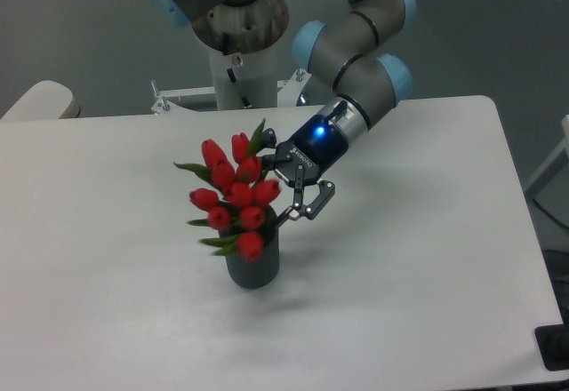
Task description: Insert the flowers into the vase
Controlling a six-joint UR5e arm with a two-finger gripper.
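In the fixed camera view, the vase (252, 265), a small dark grey ribbed cylinder, stands upright on the white surface (418, 258), a little left of the middle. The flowers (233, 197), a tight bunch of red tulip buds with green leaves, sit over its mouth and lean up and to the left, so that the lowest bud hangs in front of the rim and hides most of the opening; the stems are not visible, so whether they reach into the vase cannot be told for sure. The bunch is wider than the vase and spreads well past its left side. The tool (289, 187) comes in from the upper right on the grey arm (356, 62) with pale blue joint caps, a blue light glowing on its wrist. Its black fingers (313, 203) are spread apart just to the right of the bunch, at the height of the upper buds; the near finger shows clear of the flowers, while the far one is partly hidden behind the buds, so contact there cannot be judged. The arm's base column (233, 49) rises behind the surface.
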